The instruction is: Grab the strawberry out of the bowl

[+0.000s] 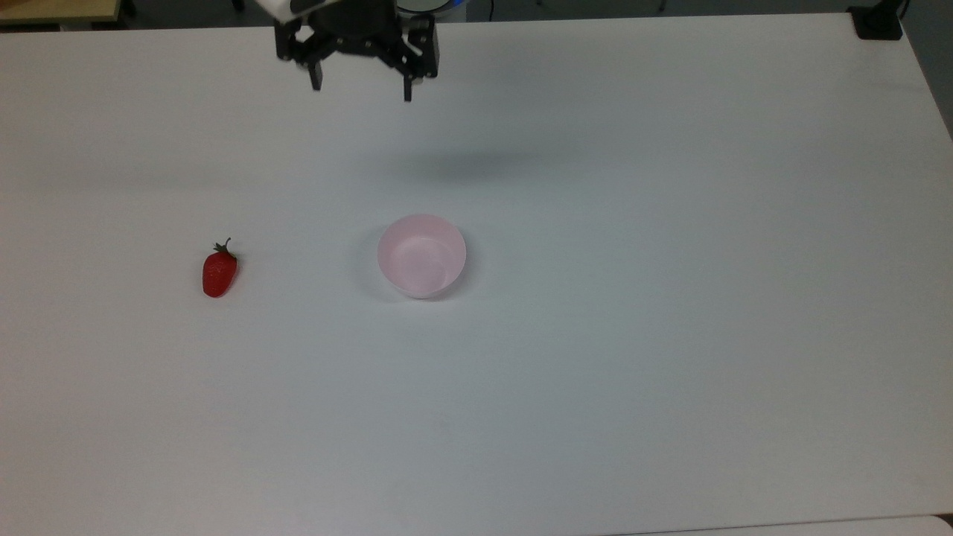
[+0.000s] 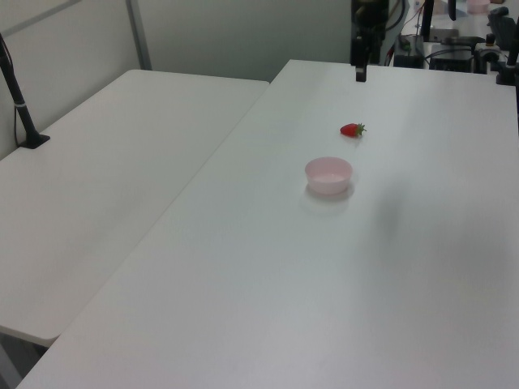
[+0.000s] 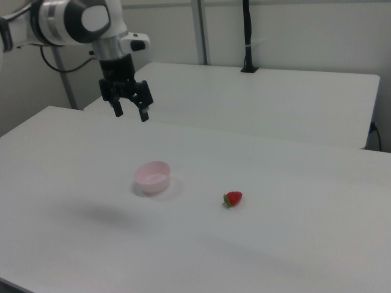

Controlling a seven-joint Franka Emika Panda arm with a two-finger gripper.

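Observation:
The red strawberry [image 1: 219, 272] with its dark green stem lies on the white table, well to the top view's left of the pale pink bowl [image 1: 421, 255]. The bowl has nothing in it. The same strawberry [image 3: 233, 198] lies to the right view's right of the bowl [image 3: 152, 176], and in the left view the strawberry [image 2: 352, 130] rests just beyond the bowl [image 2: 328, 174]. My gripper [image 1: 361, 83] hangs high above the table at the top view's upper edge, open and holding nothing. It also hovers as the gripper [image 3: 129, 112] above and behind the bowl.
A second white table [image 2: 105, 162] adjoins at the left view's left, with a black post [image 2: 20, 101] clamped to it. A black mount [image 1: 877, 21] sits at the table's far corner in the top view's upper right.

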